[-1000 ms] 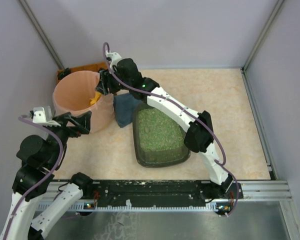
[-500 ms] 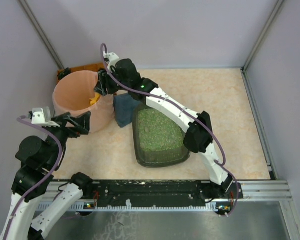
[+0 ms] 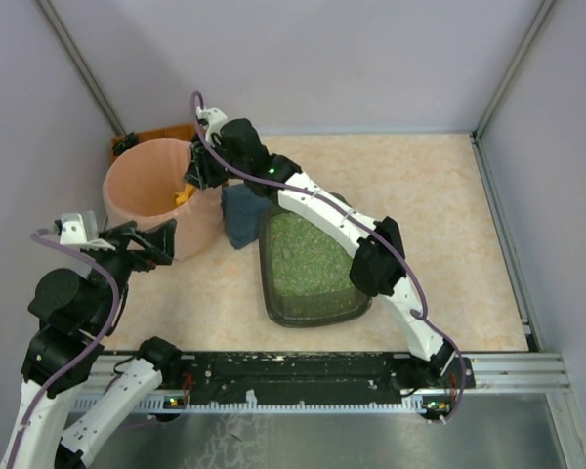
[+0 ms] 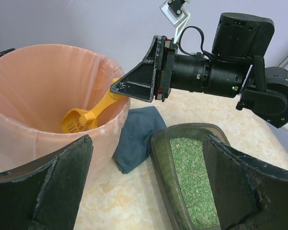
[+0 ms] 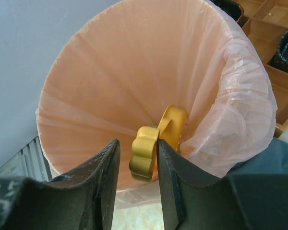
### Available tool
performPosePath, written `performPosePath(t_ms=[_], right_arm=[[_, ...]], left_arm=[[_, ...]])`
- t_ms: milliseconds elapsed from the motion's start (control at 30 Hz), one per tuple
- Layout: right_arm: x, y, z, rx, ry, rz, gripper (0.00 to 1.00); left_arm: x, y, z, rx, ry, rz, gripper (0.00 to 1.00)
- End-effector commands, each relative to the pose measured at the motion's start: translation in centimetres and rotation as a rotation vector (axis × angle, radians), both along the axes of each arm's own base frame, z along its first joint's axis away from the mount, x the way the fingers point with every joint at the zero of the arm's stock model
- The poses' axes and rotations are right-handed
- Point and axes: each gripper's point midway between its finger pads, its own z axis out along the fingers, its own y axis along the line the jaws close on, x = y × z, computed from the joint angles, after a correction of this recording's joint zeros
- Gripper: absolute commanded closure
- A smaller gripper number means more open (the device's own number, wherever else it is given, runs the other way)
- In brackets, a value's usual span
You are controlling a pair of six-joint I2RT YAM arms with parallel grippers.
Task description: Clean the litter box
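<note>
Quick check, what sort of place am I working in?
Probably a lab test cell: bare grey panels on metal framing, a mounting rail, a litter box staged near a pink bucket.

The litter box (image 3: 313,318) is a dark grey-green, filled with granules (image 3: 308,256) in a speckled, mossy green. Beside it the round bucket (image 3: 200,227) is salmon pink, its thin liner a paler, see-through pink. The scoop (image 4: 86,117) is a bright yellow. A cloth (image 3: 239,220) on the table is dark slate blue, and the compartment tray (image 3: 161,132) is orange-brown. The table (image 3: 439,225) is a creamy beige with faint marbling, and the walls (image 3: 371,59) are pale lavender. Both arms are white and black, with purple cables (image 3: 90,269). The left gripper (image 3: 166,241) and right gripper (image 5: 137,163) are matt black.
</note>
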Motion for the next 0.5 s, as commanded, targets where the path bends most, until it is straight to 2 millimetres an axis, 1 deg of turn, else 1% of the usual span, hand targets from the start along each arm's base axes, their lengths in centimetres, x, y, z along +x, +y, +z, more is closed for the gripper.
performPosePath(t_ms=[0,100,167,233,267,333,467], right_arm=[[-0.4,0.7,1.9,0.034,-0.047,0.017,0.69],[-0.3,0.6,2.8,0.050,-0.064,0.008,0.83],[-0.3,0.5,4.0,0.074,-0.083,0.005,0.90],[-0.4,0.4,5.7,0.105,-0.108,0.003,0.94],[-0.4,0.2,6.8,0.122,-0.122,-0.002,0.95],[-0.5,-0.3,9.4,0.163,-0.163,-0.016,0.97],[-0.7,-2.2,15.6,0.256,-0.262,-0.065,1.00]], left_arm=[[-0.3,0.5,0.3,-0.005,-0.011,0.014,0.00],[-0.4,0.5,0.4,-0.006,-0.013,0.013,0.00],[-0.4,0.6,0.4,-0.005,-0.013,0.016,0.00],[-0.5,0.6,0.4,-0.006,-0.013,0.018,0.00],[-0.5,0.6,0.4,-0.006,-0.013,0.018,0.00],[-0.6,0.7,0.5,-0.007,-0.015,0.021,0.00],[-0.5,0.6,0.5,-0.008,-0.014,0.015,0.00]])
